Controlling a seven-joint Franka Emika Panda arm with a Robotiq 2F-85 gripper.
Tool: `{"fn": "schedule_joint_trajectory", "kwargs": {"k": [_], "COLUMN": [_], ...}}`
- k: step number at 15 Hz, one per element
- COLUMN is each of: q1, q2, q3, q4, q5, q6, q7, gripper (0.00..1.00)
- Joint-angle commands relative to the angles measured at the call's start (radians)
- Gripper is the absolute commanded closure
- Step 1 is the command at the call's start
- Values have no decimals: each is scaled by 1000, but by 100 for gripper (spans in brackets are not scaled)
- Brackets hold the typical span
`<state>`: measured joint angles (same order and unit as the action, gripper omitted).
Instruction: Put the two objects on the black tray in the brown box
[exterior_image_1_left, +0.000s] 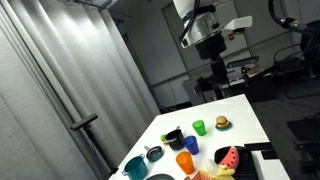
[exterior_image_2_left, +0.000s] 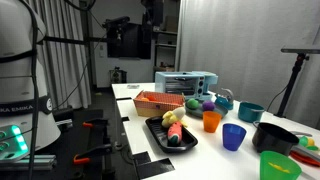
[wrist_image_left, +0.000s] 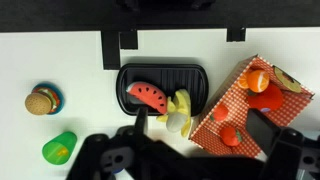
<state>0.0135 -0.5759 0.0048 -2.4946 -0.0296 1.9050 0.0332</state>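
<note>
The pincer (wrist_image_left: 197, 138) gapes wide, empty and touching nothing. Well beneath it, the watermelon slice (wrist_image_left: 148, 97) and yellowish piece (wrist_image_left: 180, 110) lie on the black tray (wrist_image_left: 190, 76).

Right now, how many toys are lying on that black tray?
2. A red watermelon slice lies near the middle of the black tray; a pale yellow piece lies beside it, nearer the brown box. Nothing seems hidden.

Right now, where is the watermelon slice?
In the wrist view the watermelon slice lies on the black tray, left of centre, the pale yellowish piece just right of it, the brown box beyond.
</note>
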Motion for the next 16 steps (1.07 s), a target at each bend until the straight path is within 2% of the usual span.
{"fn": "schedule_joint_trajectory", "kwargs": {"k": [1,16], "q1": [-5,-5], "q2": [1,1], "q3": [4,4], "q4": [2,2], "q5": [3,3], "q6": [-2,-2], "q7": [-2,-2], "gripper": [0,0]}}
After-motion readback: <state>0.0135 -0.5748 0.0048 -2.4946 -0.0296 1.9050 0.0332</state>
